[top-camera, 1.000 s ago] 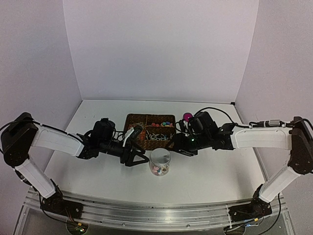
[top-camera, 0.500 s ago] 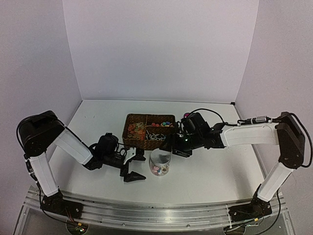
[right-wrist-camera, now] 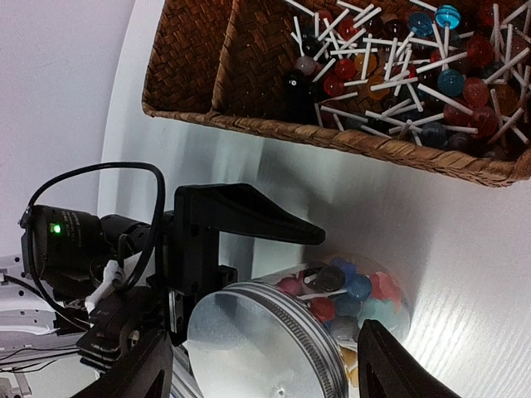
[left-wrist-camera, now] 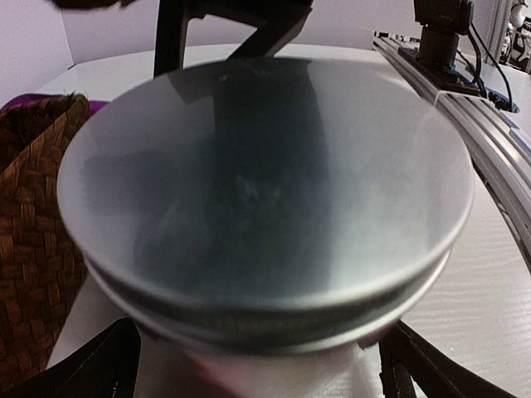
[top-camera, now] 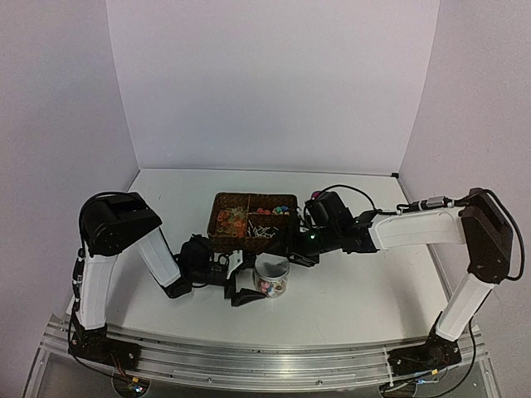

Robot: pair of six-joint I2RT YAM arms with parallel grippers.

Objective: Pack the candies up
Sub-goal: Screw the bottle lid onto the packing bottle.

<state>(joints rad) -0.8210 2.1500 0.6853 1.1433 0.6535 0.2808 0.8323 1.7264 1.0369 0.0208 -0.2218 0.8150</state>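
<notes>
On the table (top-camera: 373,282), a wicker basket (top-camera: 241,217) is seen, with a clear jar (top-camera: 271,278) just near of it. The candies (right-wrist-camera: 348,290) inside the jar and the basket's lollipops (right-wrist-camera: 398,75) are shown clearly by the right wrist view; the left wrist view is filled by the metal lid (left-wrist-camera: 265,166). The left gripper (top-camera: 246,280) is spread wide astride the jar, contact unclear; the right gripper (top-camera: 296,254) is held open, empty, above it. Since half a second ago the left gripper has been brought up to the jar
</notes>
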